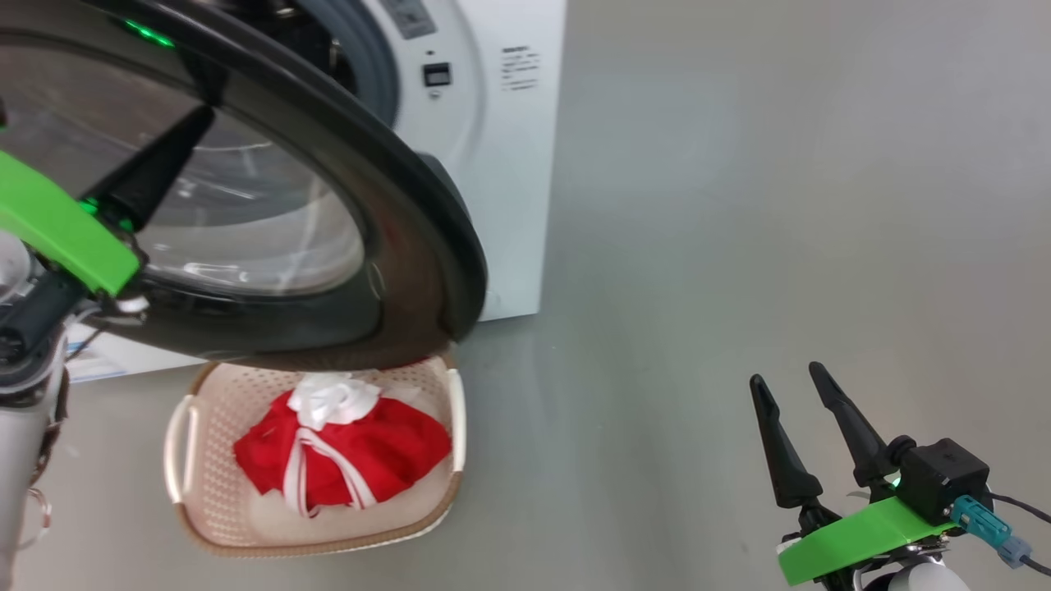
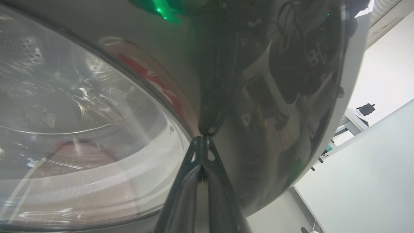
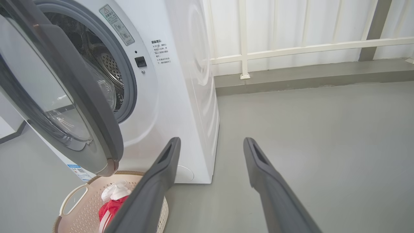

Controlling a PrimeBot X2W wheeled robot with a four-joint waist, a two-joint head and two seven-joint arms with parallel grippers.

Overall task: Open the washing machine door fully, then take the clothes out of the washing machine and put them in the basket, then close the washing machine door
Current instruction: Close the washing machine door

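Near right, well above the floor (image 1: 739,205): right gripper (image 1: 786,373) idle, fingers spread wide, nothing between them. Left of it, on the floor: basket (image 1: 328,546), with the clothes (image 1: 361,455) heaped inside, a red bundle with white trim and a white piece on top. Just beyond, overhanging the basket's far rim: washing machine door (image 1: 410,213), part-swung, neither shut nor fully open. At its glossy black frame: left gripper (image 2: 203,139), fingers pinched together with nothing between them, tips pressed against the frame beside the glass bowl (image 2: 81,123). Farthest: washing machine (image 1: 509,164), drum (image 3: 110,64) showing no garment in the part visible.

Judged step: the last one, closing the door; unloading looks done. Next move calls for a steady push on the frame, away and toward the machine's front, following the door's arc until it shuts flush. Possible trouble: closed tips skidding on the slick frame.
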